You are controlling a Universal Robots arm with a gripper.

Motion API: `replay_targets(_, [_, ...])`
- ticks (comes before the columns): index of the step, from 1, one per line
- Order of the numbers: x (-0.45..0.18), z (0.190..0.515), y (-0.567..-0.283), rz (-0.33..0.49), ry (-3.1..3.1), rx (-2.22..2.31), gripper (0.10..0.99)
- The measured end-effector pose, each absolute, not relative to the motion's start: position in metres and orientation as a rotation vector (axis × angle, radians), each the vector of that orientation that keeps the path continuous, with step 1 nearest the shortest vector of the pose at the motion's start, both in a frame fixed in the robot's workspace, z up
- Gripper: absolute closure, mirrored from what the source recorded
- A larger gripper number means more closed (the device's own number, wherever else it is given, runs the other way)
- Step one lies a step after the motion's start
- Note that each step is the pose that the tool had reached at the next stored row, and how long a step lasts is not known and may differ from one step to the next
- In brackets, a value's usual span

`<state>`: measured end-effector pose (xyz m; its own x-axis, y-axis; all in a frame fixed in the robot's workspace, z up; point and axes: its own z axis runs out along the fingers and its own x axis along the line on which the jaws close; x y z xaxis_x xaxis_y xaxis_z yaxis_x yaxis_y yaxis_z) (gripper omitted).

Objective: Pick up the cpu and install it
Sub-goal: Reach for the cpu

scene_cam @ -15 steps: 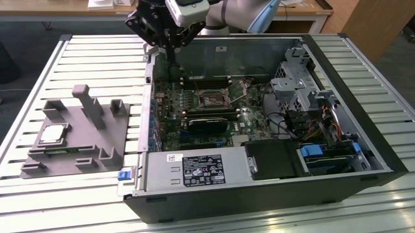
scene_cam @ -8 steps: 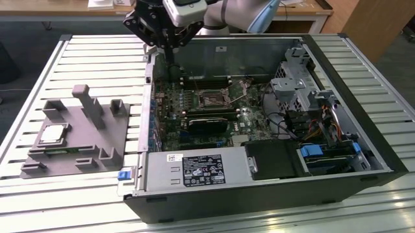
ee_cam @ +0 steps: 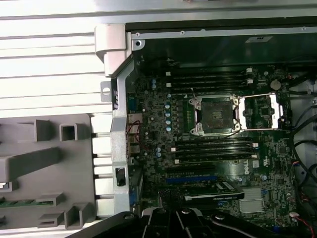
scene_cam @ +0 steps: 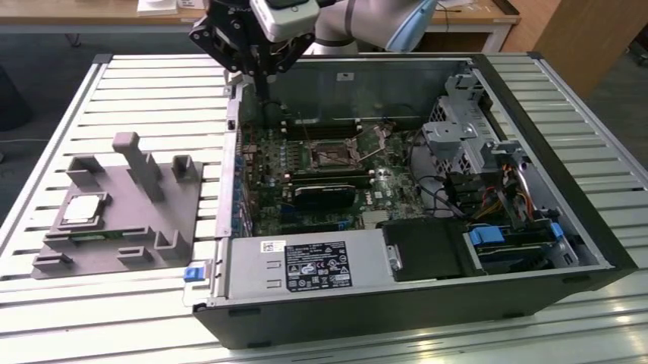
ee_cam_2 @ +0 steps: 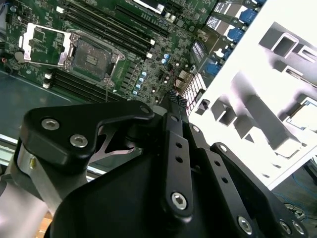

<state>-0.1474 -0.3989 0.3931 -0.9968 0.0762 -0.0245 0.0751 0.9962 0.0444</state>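
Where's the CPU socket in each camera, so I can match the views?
Exterior view: the black square socket with its metal frame lies mid-board, between the black memory slots.
First wrist view: it lies between the same slots, its metal plate swung open beside it.
Second wrist view: likewise, plate open.
Shared landmark: the grey plastic tray outside the black computer case.
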Motion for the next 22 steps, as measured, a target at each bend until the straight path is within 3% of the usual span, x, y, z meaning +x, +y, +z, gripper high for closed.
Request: replay_targets(22, [-0.159, 0.393, -0.399, 0.068, 3.112, 0.118, 0.980])
